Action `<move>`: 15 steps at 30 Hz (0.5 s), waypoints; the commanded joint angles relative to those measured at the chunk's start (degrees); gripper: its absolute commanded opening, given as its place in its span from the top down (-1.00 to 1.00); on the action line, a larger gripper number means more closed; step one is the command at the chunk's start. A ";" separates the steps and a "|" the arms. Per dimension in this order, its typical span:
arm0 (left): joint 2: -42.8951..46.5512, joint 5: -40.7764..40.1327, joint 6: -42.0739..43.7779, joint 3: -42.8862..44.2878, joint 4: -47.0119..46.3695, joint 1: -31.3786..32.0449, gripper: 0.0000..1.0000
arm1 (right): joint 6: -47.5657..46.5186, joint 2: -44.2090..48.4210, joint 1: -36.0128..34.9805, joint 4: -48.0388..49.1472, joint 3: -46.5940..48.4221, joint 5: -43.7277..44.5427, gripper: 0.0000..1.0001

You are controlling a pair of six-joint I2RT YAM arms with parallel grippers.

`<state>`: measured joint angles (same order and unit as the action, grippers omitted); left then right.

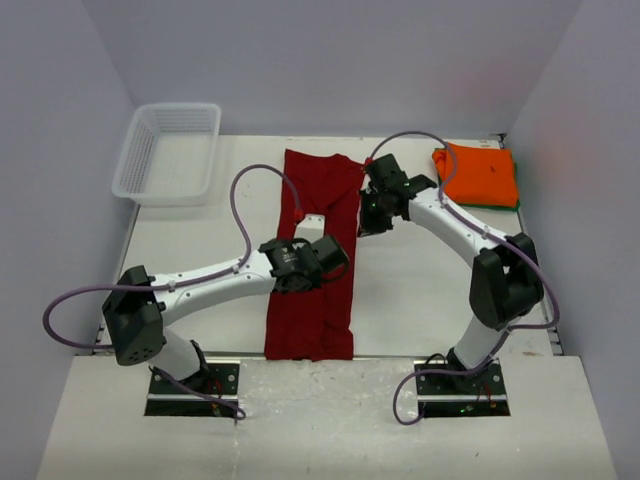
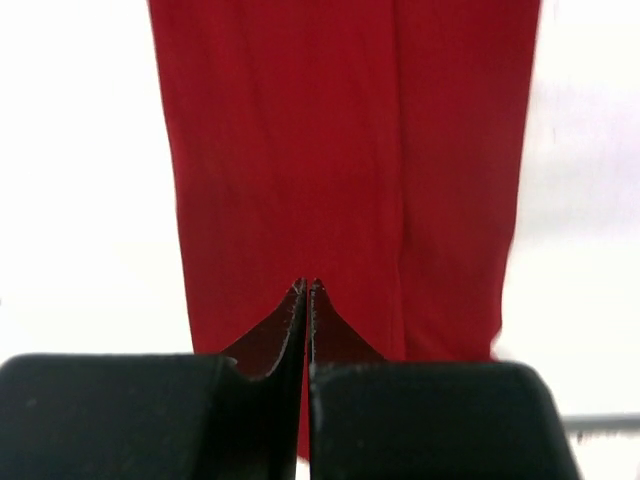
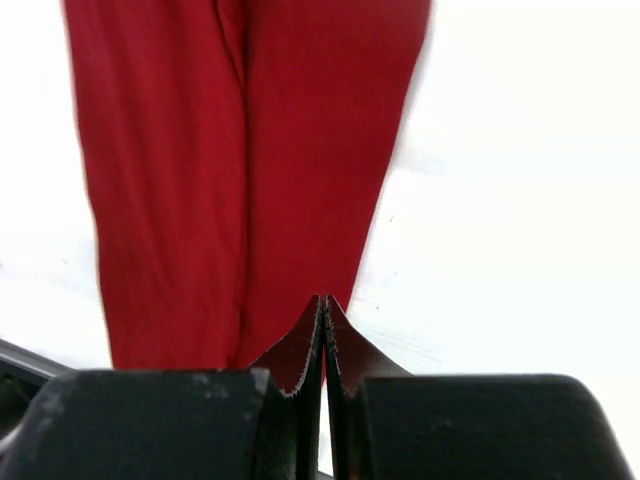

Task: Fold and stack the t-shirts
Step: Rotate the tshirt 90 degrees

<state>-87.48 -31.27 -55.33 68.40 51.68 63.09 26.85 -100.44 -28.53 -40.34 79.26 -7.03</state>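
Starting left of and beyond the dark red t-shirt (image 1: 312,300): a white mesh basket (image 1: 168,152), well apart from it, on the bench (image 1: 420,290). Left fingers (image 2: 285,330) are pressed together over the red shirt's middle, slightly toward its left side; no cloth is visible between them, though whether they touch it is unclear. The red shirt lies flat on the bench as a long narrow strip running near to far, sides already turned in. Right fingers (image 3: 300,345) are closed too, at the red shirt's right edge near its far end, with nothing seen pinched. Right of and beyond the red shirt sits a folded orange t-shirt (image 1: 480,172) on a green t-shirt (image 1: 505,205), of which only an edge shows.

Handling guess: thin, light, limp cloth that will sag and drag if lifted at one point. Best to pinch both corners of one short end, one per arm, through all layers, and carry it over to halve the strip.
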 commanded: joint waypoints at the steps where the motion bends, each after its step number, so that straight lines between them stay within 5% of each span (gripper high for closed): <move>1: -0.58 2.86 13.72 -0.89 -11.67 -7.70 1.00 | -1.71 3.68 2.51 -0.53 2.11 -0.26 1.00; 7: -6.38 15.87 21.40 -0.81 -25.55 -20.44 1.00 | -2.86 -4.57 5.86 -3.59 14.48 -7.03 1.00; 15: -17.62 28.01 24.39 3.66 -33.13 -25.03 1.00 | -3.56 -10.74 7.70 -5.63 23.56 -9.58 1.00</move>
<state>-102.74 -9.82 -34.61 68.93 24.84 38.59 24.77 -110.98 -21.67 -43.53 99.77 -13.58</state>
